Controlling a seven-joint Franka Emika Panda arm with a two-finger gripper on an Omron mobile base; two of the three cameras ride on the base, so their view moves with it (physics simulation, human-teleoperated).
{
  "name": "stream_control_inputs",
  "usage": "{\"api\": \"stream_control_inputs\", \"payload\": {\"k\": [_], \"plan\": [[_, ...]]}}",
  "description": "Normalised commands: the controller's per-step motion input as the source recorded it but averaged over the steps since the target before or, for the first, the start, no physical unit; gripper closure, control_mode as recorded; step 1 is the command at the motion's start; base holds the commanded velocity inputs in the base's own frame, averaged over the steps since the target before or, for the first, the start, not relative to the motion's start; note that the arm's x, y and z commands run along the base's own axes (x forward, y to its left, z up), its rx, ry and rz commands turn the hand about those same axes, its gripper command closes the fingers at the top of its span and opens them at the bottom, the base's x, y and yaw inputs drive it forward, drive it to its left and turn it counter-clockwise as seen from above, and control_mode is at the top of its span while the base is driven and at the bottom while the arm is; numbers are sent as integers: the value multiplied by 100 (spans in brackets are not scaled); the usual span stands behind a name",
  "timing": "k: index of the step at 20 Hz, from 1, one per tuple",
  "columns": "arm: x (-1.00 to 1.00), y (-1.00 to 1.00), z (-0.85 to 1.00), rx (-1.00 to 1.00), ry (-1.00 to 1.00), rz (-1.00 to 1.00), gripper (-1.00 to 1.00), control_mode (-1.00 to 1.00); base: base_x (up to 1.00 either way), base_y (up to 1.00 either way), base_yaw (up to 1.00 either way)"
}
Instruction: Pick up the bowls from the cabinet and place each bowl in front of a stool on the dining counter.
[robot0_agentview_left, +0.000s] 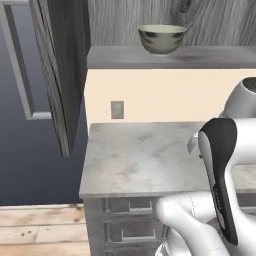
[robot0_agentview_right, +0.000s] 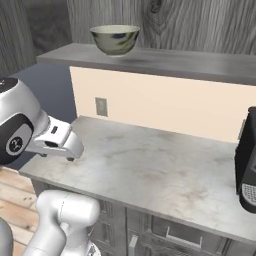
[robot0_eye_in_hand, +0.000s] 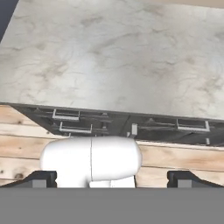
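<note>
**Bowl on cabinet shelf; hand open above bench front edge**

1. Hand (robot0_eye_in_hand: 112, 178): in the hand view the two dark fingertips (robot0_eye_in_hand: 39, 178) sit far apart at 7 and 5 o'clock, spread wide with nothing between them. The hand looks down on the front edge of the bench and the wooden floor (robot0_eye_in_hand: 183, 157) below it.

2. Bench (robot0_agentview_left: 135, 160): a marble-topped drawer unit. Its drawers (robot0_eye_in_hand: 70, 122) carry thin metal handles and face the robot. In the left base view the part of the top ahead of the arm is bare.

3. Right end of the bench, right base view: a black appliance (robot0_agentview_right: 247, 165) stands at 3 o'clock, well apart from the arm.

4. Wall: a cream panel behind the bench carries a grey wall outlet (robot0_agentview_left: 117, 109).

5. Cabinet (robot0_agentview_right: 165, 20): dark grey wood grain, with a flat grey shelf (robot0_agentview_right: 175, 62) above the cream panel. The tall door (robot0_agentview_left: 57, 70) stands open at 10 o'clock in the left base view.

6. Bowl (robot0_agentview_left: 162, 39): round, deep, grey-white with a dark bluish pattern. It stands upright on the shelf at 12 o'clock, near the front edge, well above and beyond the hand.
</note>
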Motion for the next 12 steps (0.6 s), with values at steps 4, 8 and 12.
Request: {"api": "stream_control_inputs", "payload": {"k": [4, 8, 12], "plan": [[0, 0, 0, 0, 0, 0, -100, 100, 0, 2, -6], [0, 0, 0, 0, 0, 0, -100, 100, 6, -8, 0], [0, 0, 0, 0, 0, 0, -100, 100, 0, 0, 0]]}}
